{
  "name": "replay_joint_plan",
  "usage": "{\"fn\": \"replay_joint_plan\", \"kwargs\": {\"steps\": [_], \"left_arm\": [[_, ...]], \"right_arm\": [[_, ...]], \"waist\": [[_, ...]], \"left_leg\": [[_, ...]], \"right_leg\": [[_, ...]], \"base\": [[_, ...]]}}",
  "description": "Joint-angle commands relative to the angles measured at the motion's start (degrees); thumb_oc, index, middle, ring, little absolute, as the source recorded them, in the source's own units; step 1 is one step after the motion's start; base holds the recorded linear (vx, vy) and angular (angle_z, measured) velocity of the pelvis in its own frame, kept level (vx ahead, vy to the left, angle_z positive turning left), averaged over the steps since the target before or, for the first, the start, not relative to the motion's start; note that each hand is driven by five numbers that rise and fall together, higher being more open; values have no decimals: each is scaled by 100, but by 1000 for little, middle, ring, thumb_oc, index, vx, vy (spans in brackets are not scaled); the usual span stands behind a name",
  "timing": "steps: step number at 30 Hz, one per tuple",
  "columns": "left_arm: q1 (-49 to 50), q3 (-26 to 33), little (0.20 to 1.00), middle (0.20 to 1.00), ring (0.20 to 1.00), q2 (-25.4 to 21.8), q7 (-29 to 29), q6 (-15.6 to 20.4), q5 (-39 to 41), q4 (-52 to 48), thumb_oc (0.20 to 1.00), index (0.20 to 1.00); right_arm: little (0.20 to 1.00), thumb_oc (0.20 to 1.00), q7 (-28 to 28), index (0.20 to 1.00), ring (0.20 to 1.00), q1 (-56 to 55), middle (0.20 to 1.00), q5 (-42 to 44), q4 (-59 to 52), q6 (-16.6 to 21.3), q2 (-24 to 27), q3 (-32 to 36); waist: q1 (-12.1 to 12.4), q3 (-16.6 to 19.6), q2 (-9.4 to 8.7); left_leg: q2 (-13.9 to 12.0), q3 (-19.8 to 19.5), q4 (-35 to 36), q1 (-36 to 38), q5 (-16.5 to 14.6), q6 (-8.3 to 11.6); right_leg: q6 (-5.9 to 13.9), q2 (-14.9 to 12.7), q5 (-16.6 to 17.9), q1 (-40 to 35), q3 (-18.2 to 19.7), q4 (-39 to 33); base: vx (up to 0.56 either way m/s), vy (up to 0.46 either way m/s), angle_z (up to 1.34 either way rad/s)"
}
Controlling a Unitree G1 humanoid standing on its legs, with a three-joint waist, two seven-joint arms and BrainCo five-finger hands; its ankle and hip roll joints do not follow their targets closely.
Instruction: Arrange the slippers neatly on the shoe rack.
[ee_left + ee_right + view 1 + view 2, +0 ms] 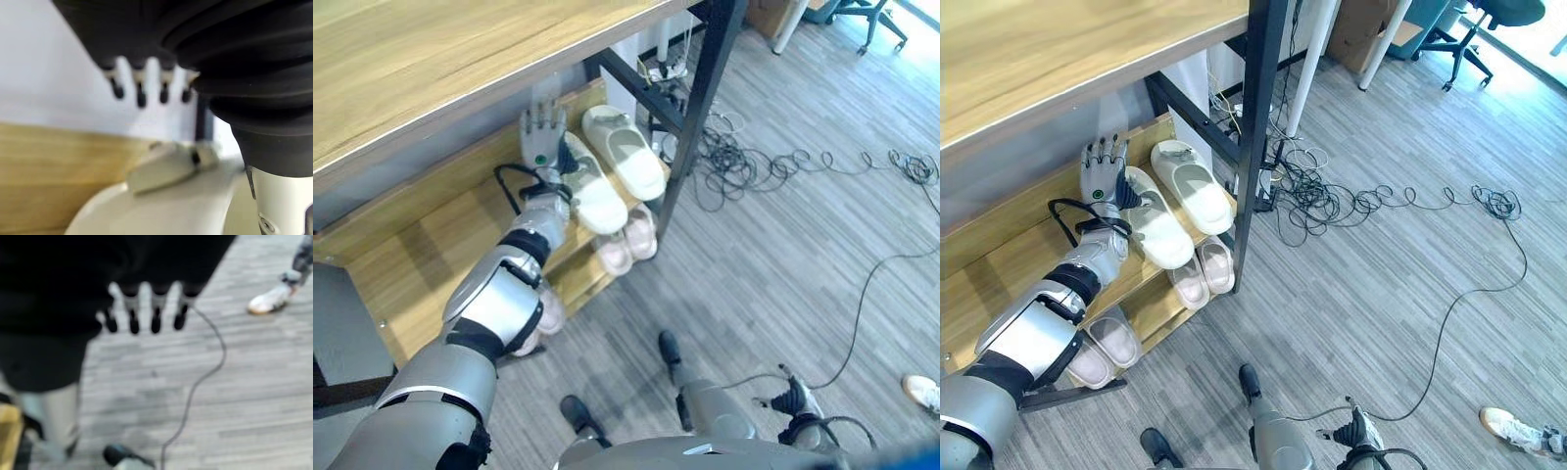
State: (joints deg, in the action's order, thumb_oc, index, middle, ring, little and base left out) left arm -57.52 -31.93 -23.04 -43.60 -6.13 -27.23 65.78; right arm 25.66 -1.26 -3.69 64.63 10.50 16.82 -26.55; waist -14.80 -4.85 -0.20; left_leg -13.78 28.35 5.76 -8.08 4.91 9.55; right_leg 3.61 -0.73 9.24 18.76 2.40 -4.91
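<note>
While the left robot hand (1102, 168) hovers with fingers spread straight and nothing in them over the shoe rack's upper shelf (1009, 257), the two cream slippers (1178, 199) lie side by side just beside it, apparently placed. Pink slippers (1203, 273) sit on the shelf below. The right robot hand (146, 308) hangs relaxed over the floor.
</note>
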Motion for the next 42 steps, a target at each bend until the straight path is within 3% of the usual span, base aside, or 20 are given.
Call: {"fn": "replay_joint_plan", "kwargs": {"steps": [1, 2, 3, 5, 17, 26, 36, 42], "left_arm": [[-551, 772, 1000, 1000, 1000, 77, -258, 662, 1318, -265, 1000, 1000], [-550, 774, 1000, 1000, 1000, 78, -258, 662, 1319, -266, 1000, 1000], [-517, 1047, 1000, 1000, 1000, 177, -168, 881, 1954, -341, 1000, 1000], [-485, 1163, 1000, 1000, 1000, 249, -204, 1023, 2399, -552, 1000, 1000], [659, 1564, 1000, 1000, 1000, 179, -37, 1273, 2772, -1355, 1000, 1000], [1502, 1160, 1000, 1000, 1000, 240, 99, 1194, 1805, -1478, 1000, 1000], [1984, 939, 1000, 1000, 1000, 423, 235, 1284, 1384, -1958, 1000, 1000], [1918, 754, 1000, 1000, 1000, 646, 356, 1110, 1200, -1758, 1000, 1000]], "right_arm": [[1000, 1000, 118, 1000, 1000, 392, 1000, 153, -139, -15, 298, 372], [1000, 1000, 117, 1000, 1000, 391, 1000, 153, -141, -16, 301, 372], [1000, 1000, 111, 1000, 1000, 454, 1000, 186, -180, -60, 298, 411], [1000, 1000, 66, 1000, 1000, 598, 1000, 247, -151, -156, 297, 440], [1000, 1000, 8, 1000, 1000, 773, 1000, 562, 82, -287, 170, 623], [1000, 1000, 35, 1000, 1000, 738, 1000, 637, 267, -238, 130, 717], [1000, 1000, 63, 1000, 1000, 768, 1000, 599, 330, -249, 146, 778], [1000, 1000, 79, 1000, 1000, 771, 1000, 642, 393, -272, 171, 826]], "waist": [[62, -574, 734], [60, -576, 738], [92, -562, 760], [141, -563, 801], [366, -560, 881], [423, -472, 869], [465, -430, 851], [439, -424, 844]], "left_leg": [[-489, -357, -76, 156, 515, 281], [-490, -360, -76, 158, 514, 282], [-475, -378, -76, 167, 514, 278], [-445, -435, -76, 171, 500, 262], [-345, -620, -76, 232, 432, 176], [-358, -667, -76, 240, 420, 154], [-363, -690, -76, 249, 457, 141], [-379, -685, -76, 237, 452, 127]], "right_leg": [[355, -101, -1110, 466, -347, 1148], [355, -101, -1110, 461, -349, 1146], [346, -112, -1111, 417, -365, 1130], [341, -136, -1110, 349, -416, 1101], [312, -183, -1149, 56, -520, 1003], [293, -178, -1174, -13, -522, 984], [274, -164, -1189, -49, -518, 974], [267, -164, -1188, -21, -491, 980]], "base": [[-7, 2, 12], [-10, 9, 12], [-8, 2, 13], [-19, 17, 9], [-17, 14, 9], [-1, 1, 1], [0, 0, 0], [0, 0, 0]]}}
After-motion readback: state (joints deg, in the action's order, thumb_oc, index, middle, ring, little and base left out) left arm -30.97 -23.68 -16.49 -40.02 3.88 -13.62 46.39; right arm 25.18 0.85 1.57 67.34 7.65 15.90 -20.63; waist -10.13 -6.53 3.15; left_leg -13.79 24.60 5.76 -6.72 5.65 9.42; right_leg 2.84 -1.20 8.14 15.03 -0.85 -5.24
